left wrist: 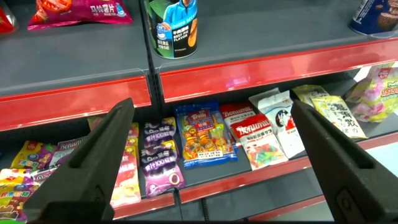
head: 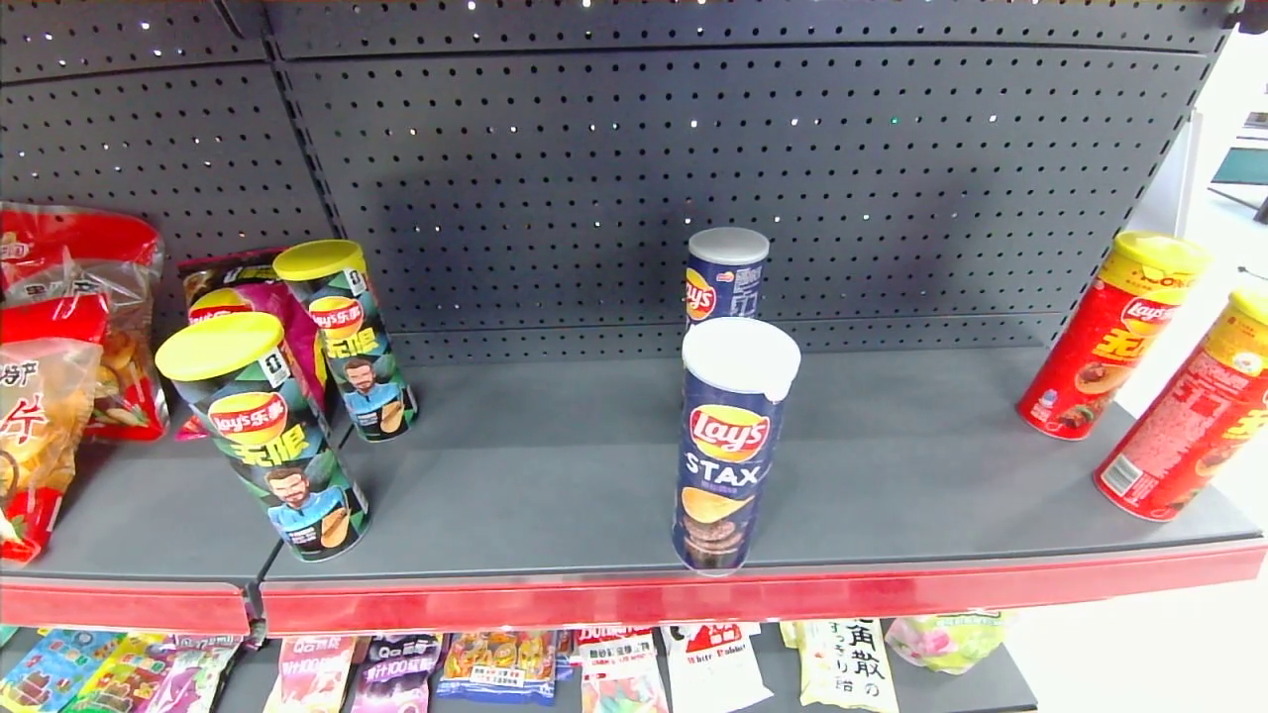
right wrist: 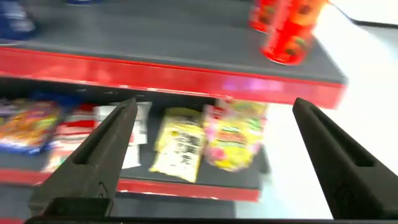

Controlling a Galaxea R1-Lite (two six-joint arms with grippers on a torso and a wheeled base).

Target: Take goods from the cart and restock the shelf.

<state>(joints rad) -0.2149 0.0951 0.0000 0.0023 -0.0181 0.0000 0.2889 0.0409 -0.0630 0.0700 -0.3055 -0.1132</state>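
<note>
Evidently between loads: the left pincer [left wrist: 211,104] and right pincer [right wrist: 216,102] both gape wide and empty before the shelf [head: 555,475]. Blue cans [head: 731,456] stand mid-shelf, one behind the other, with green cans [head: 263,436] left and red cans [head: 1105,337] right. The next move, I judge, is turning to the cart to fetch a can.

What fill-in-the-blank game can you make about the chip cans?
The front blue can has a ___ lid.
The red cans stand at the ___ end of the shelf.
You can count ___ cans on it in all.
The left gripper and the right gripper are both ___.
Missing words: white; right; six; open.
</note>
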